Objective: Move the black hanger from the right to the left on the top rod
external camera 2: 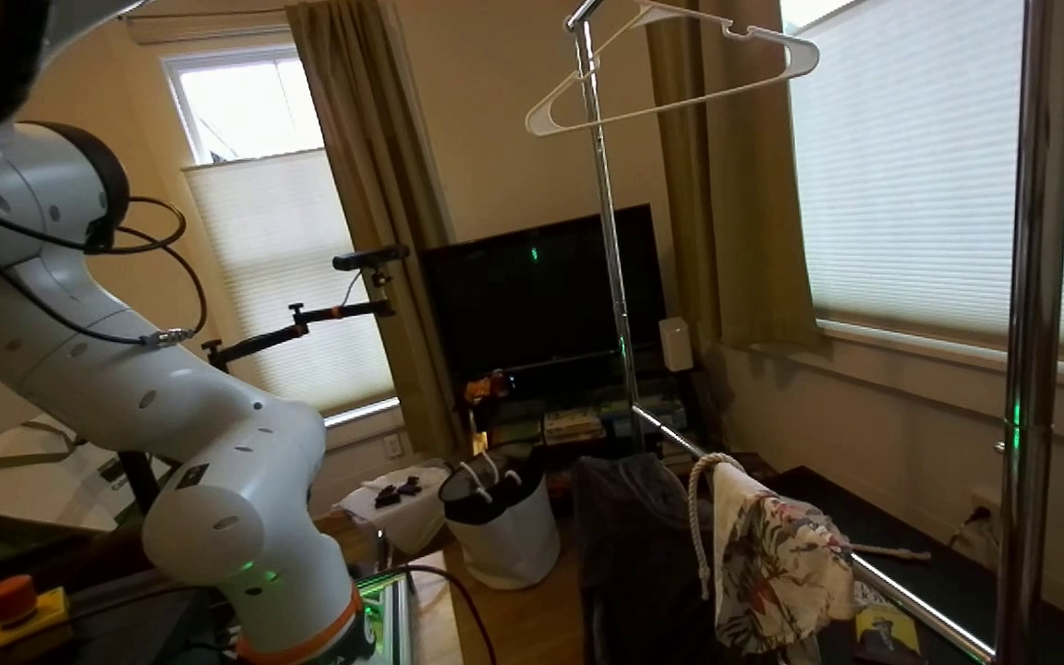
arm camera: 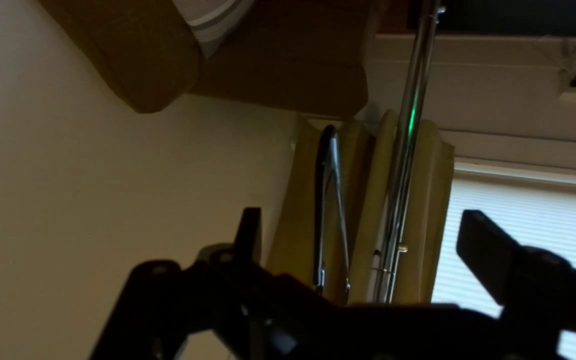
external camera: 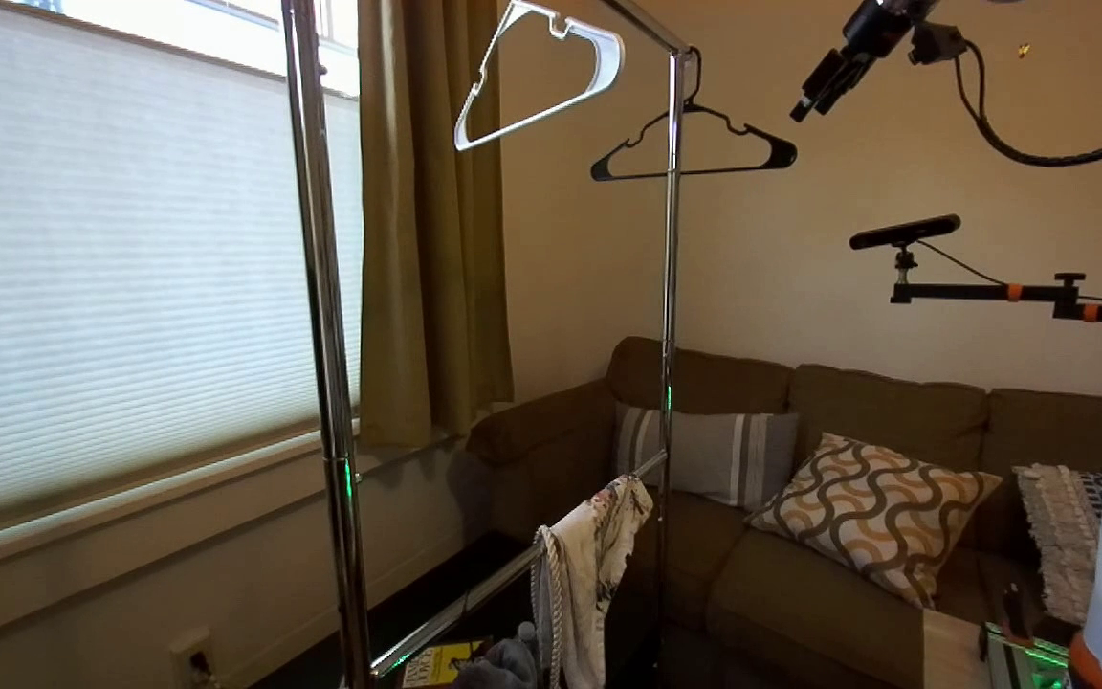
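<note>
The black hanger (external camera: 779, 153) hangs by its hook at the end of the top rod (external camera: 645, 21), by a vertical pole, in an exterior view. In the wrist view the black hanger (arm camera: 321, 170) shows nearly edge-on between the finger directions, beyond the fingertips. My gripper (external camera: 811, 107) is to the right of the hanger and a little above its right end, apart from it in that exterior view. In the wrist view my gripper (arm camera: 361, 217) has its fingers wide apart with nothing between the tips. A short end of the top rod (external camera 2: 587, 11) shows in an exterior view; the black hanger is out of view there.
A white hanger (external camera: 606, 62) hangs further along the rod; it also shows in an exterior view (external camera 2: 800, 57). Chrome poles (external camera: 672, 287) hold the rack. Clothes (external camera: 599, 565) drape the lower crossbar. A camera on a boom (external camera: 905, 233) and a sofa (external camera: 881, 383) stand beyond.
</note>
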### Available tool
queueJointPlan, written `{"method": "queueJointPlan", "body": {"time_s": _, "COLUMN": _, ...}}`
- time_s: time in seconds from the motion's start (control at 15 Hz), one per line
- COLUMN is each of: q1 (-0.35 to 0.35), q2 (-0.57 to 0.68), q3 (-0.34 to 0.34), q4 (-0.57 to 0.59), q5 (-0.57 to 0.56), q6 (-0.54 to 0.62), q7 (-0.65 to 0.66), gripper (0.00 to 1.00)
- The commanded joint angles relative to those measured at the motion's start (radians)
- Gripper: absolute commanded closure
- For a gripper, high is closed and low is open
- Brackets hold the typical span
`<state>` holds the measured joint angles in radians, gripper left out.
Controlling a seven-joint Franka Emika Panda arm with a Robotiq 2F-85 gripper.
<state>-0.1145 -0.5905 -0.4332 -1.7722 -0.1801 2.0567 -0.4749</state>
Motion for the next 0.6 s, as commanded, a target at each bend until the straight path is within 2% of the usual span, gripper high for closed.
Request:
{"method": "queueJointPlan", "body": {"time_s": 0.0, "q1": 0.09, "q2": 0.031, "q3": -0.112, "q4": 0.052, "q5": 0.184, "q6": -0.068, "q7": -0.126, "gripper": 0.0}}
{"method": "queueJointPlan", "body": {"time_s": 0.27, "q1": 0.141, "q2": 0.096, "q3": -0.226, "q4": 0.14, "q5": 0.345, "q6": -0.167, "q7": -0.262, "gripper": 0.0}}
{"method": "queueJointPlan", "body": {"time_s": 0.53, "q1": 0.155, "q2": 0.188, "q3": -0.271, "q4": 0.214, "q5": 0.424, "q6": -0.216, "q7": -0.315, "gripper": 0.02}}
